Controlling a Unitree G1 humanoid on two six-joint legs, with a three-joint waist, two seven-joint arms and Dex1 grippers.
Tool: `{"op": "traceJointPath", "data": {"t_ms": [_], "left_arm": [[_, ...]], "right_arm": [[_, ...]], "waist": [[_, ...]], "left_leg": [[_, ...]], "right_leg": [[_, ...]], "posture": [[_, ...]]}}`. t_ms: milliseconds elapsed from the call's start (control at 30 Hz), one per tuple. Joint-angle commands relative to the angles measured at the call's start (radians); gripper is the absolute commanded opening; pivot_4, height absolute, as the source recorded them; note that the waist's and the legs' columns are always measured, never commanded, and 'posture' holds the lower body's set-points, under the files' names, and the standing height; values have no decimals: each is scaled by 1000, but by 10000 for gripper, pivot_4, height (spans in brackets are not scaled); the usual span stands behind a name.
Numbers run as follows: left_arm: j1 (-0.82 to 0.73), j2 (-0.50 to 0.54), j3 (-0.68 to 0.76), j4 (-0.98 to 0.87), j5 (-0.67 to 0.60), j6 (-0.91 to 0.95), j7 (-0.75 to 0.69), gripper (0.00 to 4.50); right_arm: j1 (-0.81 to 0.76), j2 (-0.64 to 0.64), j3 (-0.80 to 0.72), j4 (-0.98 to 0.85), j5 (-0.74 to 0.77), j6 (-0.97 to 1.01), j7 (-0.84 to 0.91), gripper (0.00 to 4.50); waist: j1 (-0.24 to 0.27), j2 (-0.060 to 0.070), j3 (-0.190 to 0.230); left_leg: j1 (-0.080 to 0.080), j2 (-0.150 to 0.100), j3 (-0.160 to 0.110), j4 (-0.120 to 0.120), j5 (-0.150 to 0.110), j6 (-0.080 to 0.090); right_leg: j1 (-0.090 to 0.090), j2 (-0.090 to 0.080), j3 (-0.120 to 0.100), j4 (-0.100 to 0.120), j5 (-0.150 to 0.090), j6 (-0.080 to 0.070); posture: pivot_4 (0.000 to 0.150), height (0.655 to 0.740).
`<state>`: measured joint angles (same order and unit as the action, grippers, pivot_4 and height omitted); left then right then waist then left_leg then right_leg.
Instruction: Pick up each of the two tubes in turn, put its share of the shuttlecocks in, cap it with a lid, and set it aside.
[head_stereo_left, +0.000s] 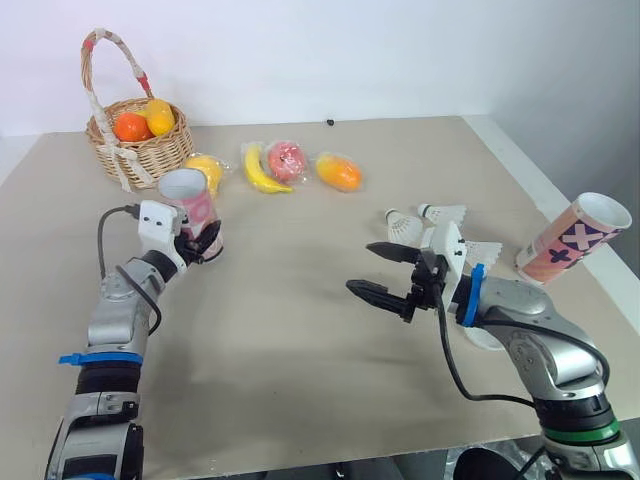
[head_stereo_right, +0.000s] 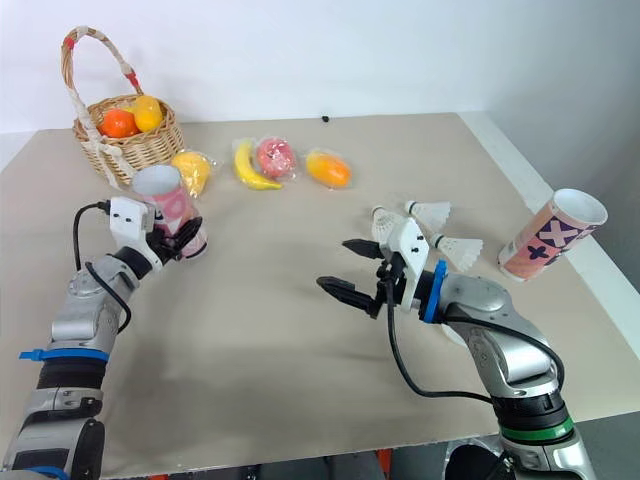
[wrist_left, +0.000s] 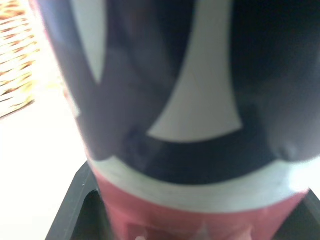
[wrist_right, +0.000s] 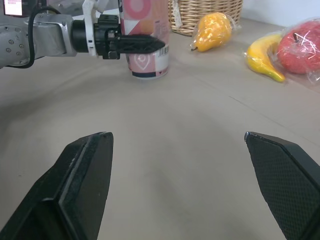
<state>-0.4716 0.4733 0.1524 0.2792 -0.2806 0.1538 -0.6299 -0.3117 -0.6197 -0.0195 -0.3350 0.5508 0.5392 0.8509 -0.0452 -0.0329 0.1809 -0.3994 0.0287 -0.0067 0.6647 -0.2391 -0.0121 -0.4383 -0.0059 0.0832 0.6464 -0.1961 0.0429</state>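
While the left claw (head_stereo_left: 207, 240) sits clamped low on the pink tube (head_stereo_left: 188, 195), which stands upright on the table (head_stereo_left: 300, 340) near the fruit basket (head_stereo_left: 140, 140), the head views put the right claw (head_stereo_left: 362, 267) mid-table, jaws wide apart and holding nothing. Three shuttlecocks (head_stereo_left: 443, 212) lie just behind that right wrist. The second tube (head_stereo_left: 573, 238) leans tilted at the table's right edge, close beside the nearest shuttlecock.

Over to the left wrist view: the pink tube's wall is right up against the lens, with black fingers (wrist_left: 75, 210) on either side of its base. It looks a firm hold, though a low one.

Right wrist view now: both fingers (wrist_right: 85, 175) are spread over bare table, looking across at the pink tube, with a pear (wrist_right: 212, 30) and a banana (wrist_right: 262, 57) beyond.

The danger, I'd say: gripped so near its foot, the pink tube could tip in the claw once lifted, swinging its mouth off line for loading. And the right arm, turning back for a shuttlecock, could sweep the nearest ones aside or nudge the second tube off the edge.
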Motion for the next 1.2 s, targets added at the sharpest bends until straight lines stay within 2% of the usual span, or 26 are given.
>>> {"op": "traceJointPath", "data": {"t_ms": [33,267,433,633,833,1200], "left_arm": [[2,75,-31,-106,-58,16,-189,23623],[-6,275,-139,-190,-110,59,-592,23623],[-51,343,-182,-217,-133,92,-763,23623],[-78,358,-235,-221,-93,61,-844,23623],[-55,354,-260,-266,-115,91,-898,23623],[21,313,-279,-282,-94,69,-886,23623]], "right_arm": [[0,-31,-62,-49,38,5,13,45000],[42,-75,-109,-82,80,40,17,45000],[97,-109,-136,-99,66,51,-4,45000],[142,-114,-154,-111,36,51,-56,45000],[169,-108,-168,-99,7,41,-106,45000],[60,-14,-98,30,-125,16,-241,45000]], "waist": [[0,0,0],[0,0,0],[0,0,0],[0,0,0],[0,0,0],[-1,0,0]], "left_leg": [[-1,0,0,0,0,0],[-1,0,0,0,0,0],[-2,1,0,0,0,0],[-2,0,0,0,0,0],[-3,1,0,0,0,0],[-3,1,0,2,0,0]], "right_leg": [[-1,0,0,0,0,0],[-1,0,0,0,-1,-1],[-2,0,0,0,-2,-3],[-2,0,0,0,-3,-3],[-2,0,0,0,-1,-1],[-2,0,0,1,-2,-3]], "posture": [[1500,7298],[1500,7298],[1500,7298],[1500,7298],[1500,7298],[1500,7298]]}}
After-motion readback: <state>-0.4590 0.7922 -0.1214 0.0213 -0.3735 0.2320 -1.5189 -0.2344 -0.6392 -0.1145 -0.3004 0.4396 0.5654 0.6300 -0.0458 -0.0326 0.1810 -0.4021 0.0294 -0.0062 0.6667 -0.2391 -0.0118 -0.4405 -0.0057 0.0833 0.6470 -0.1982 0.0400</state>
